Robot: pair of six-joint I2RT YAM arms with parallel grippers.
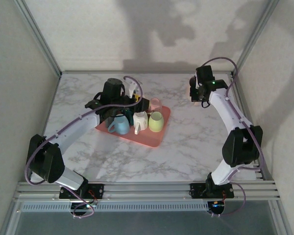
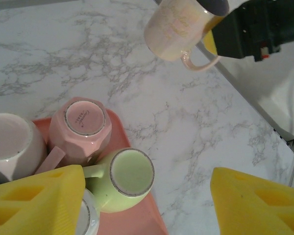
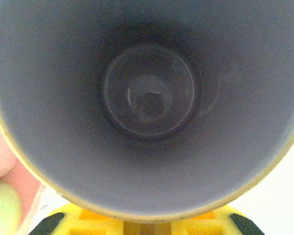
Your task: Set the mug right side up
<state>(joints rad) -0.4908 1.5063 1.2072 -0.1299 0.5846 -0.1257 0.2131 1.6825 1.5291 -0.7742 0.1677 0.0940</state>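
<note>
- The right claw (image 2: 211, 27) is clamped tight on the rim of the cream ceramic mug with a grey inside (image 2: 174, 29), whose mouth faces that wrist's camera.
- The mug is over the bare marble bench (image 2: 88, 54), apart from the pink plastic tray (image 2: 132, 223); whether it touches the bench I cannot tell.
- The left claw (image 2: 147, 174) gapes wide and empty above the pale green mug (image 2: 127, 178) and the pink faceted mug (image 2: 81, 127), both bottom-up on the tray.

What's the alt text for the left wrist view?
The open left gripper hovers over a pink tray carrying a pink mug, a green mug and a white mug, all upside down, on a marble table. At top, the right gripper holds a cream mug by its rim.
</note>
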